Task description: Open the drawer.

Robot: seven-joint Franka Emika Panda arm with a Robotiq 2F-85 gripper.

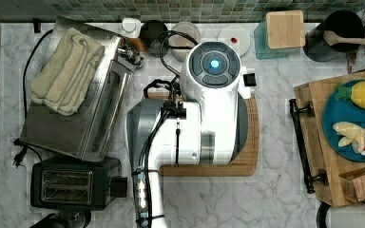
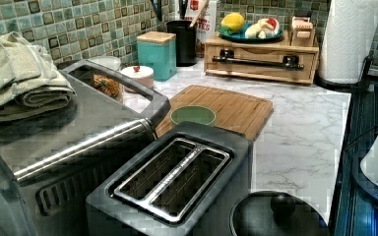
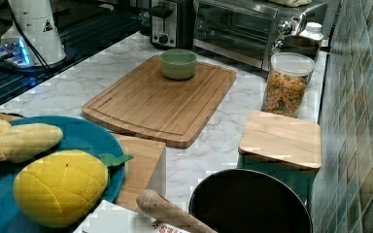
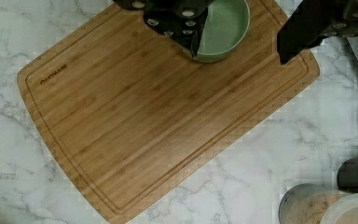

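The task is judged to be at its very start, with nothing yet done. The drawer (image 2: 261, 61) is seen in the left view fully pushed into its light-wood box, its front flush with the frame and its long black bar handle (image 2: 258, 60) untouched; in the top view it lies at about 3 o'clock from the arm, at the edge of the worktop (image 1: 271, 118), with the handle (image 1: 302, 142) running along the side that faces the cutting board. A teal plate (image 2: 248, 35) with toy fruit is carried on top of the box. The hand (image 4: 240, 39) is seen in the wrist view hanging above the bamboo cutting board (image 4: 163, 102), its two dark fingers (image 4: 303, 32) spread apart and holding nothing, with the green bowl (image 4: 223, 25) partly between them but well below. In the top view the arm's white body (image 1: 204, 109) is placed over the board, well apart from the drawer. All steps are therefore judged to remain: the hand must be carried across toward 3 o'clock, lowered to the bar handle, closed around it, and drawn back toward the board so that the drawer slides out.
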